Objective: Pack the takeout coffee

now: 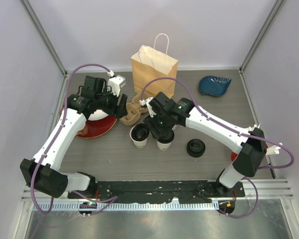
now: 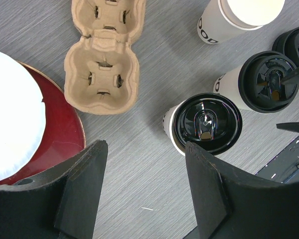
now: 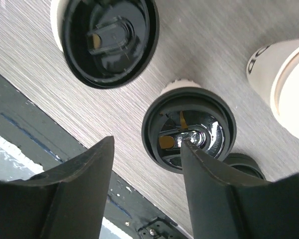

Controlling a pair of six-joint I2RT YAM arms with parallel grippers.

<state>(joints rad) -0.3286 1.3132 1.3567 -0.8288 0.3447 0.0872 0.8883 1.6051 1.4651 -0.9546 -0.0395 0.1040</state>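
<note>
The table (image 1: 104,154) is grey laminate with a fine brushed grain, matt. The two cups (image 2: 169,127) are smooth white paper, and their sip lids (image 2: 207,123) are glossy black plastic. The cup carrier (image 2: 102,64) is tan moulded pulp, rough and fibrous. The bag (image 1: 154,67) is dull brown kraft paper. The plate (image 2: 65,129) is glossy dark red, the dish (image 1: 214,84) glossy blue. The left gripper (image 2: 143,147) has fingers (image 2: 79,194) of matt black plastic.

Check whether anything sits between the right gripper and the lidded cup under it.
Nothing visible does. The right gripper hangs open close above the lidded cup, with no object between them. The other lidded cup and the unlidded cup stand apart, off to either side.
</note>
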